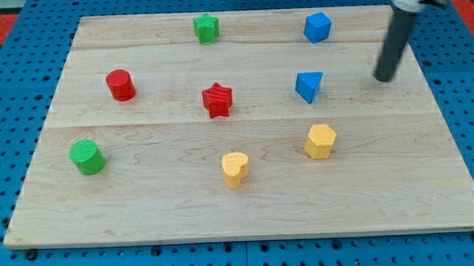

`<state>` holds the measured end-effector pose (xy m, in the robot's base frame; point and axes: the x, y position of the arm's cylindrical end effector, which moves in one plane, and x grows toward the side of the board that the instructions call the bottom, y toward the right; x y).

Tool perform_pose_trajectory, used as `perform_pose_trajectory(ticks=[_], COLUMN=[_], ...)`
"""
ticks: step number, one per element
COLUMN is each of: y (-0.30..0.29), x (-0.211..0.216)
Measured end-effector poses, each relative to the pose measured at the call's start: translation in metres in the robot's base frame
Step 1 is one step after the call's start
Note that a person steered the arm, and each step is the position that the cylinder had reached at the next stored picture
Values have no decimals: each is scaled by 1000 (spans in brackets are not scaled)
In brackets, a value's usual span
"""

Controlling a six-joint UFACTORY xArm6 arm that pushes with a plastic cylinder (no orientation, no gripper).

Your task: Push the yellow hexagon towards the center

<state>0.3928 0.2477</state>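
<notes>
Pale wooden worktop (pixel 428 166) with fine grain carries two green blocks, star (pixel 206 28) and cylinder (pixel 88 157), two red, two blue, two yellow; dark rod.

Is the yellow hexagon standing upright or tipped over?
Upright. The yellow hexagon shows its flat six-sided top face upward, and its base sits level on the board. My tip is far off, toward the view's upper right.
</notes>
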Motion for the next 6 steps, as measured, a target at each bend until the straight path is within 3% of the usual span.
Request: perform_pose_trajectory(ticks=[1,3,4,6], y=[17,22,8,-187], x=[36,68,114,117])
